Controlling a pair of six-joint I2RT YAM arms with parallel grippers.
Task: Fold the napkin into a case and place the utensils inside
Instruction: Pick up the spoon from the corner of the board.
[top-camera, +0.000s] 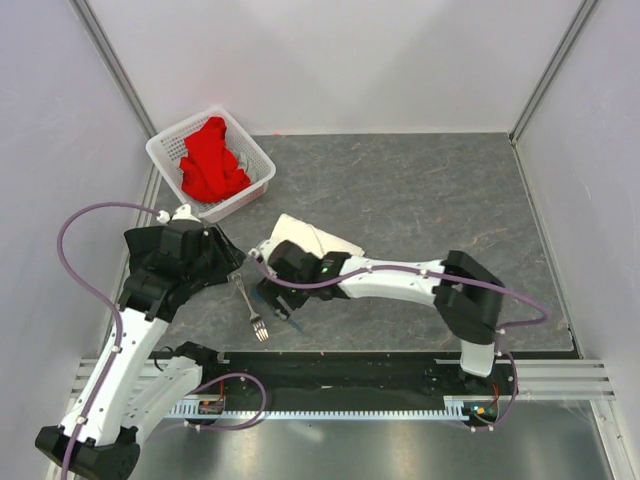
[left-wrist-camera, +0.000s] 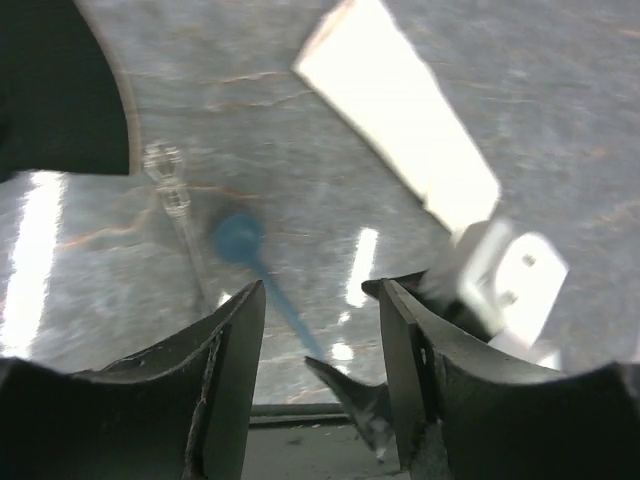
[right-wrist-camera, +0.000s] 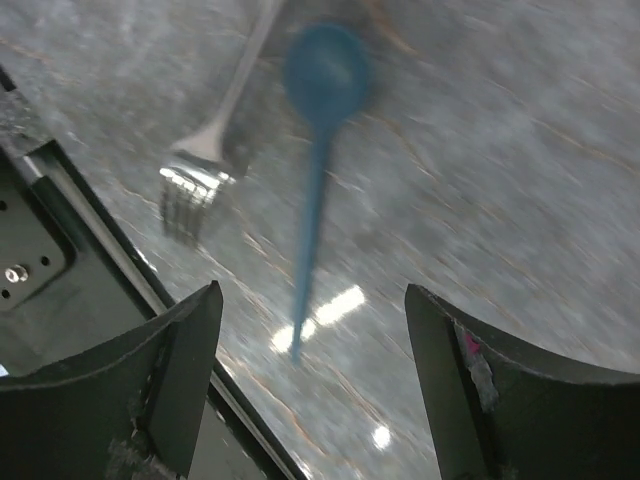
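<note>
The small blue plastic spoon (right-wrist-camera: 312, 170) and thin silver metal fork (right-wrist-camera: 222, 115) lie on the grey counter (right-wrist-camera: 520, 150), just nearer than the folded cream-white fabric napkin (top-camera: 310, 238). The right pincer (right-wrist-camera: 312, 300) and left pincer (left-wrist-camera: 320, 300) both gape empty over them; crowded so, they may collide or knock the fork aside.

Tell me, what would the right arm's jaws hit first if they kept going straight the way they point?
Probably the blue spoon, lying on the table straight ahead between the open jaws; the fork lies aside. Depth is unclear.
</note>
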